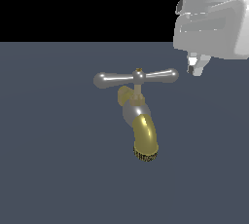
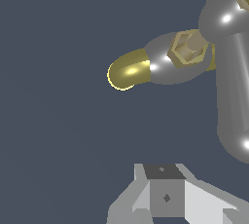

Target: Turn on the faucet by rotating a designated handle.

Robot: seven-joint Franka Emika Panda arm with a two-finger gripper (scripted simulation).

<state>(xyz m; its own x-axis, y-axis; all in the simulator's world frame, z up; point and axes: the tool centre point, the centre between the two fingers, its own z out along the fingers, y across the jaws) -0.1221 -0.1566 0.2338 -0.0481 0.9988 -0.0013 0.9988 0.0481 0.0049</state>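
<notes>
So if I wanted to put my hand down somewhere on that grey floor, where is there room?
Most of the grey floor is bare: everything to the exterior view's left of the faucet and in front of its gold spout. It is crowded only at the exterior view's upper right, where the gripper hangs beside the handle.

Faucet [image 1: 135, 113] stood on dark desk, silver body, gold spout [image 1: 145, 138] curved downward; silver T-bar handle [image 1: 136, 77] lay horizontal on top.

Silver handle [image 1: 136, 77], silver-grey faucet [image 1: 133, 112] with brass-gold ribbed-rim spout, dark slate floor [image 1: 48, 159].
</notes>
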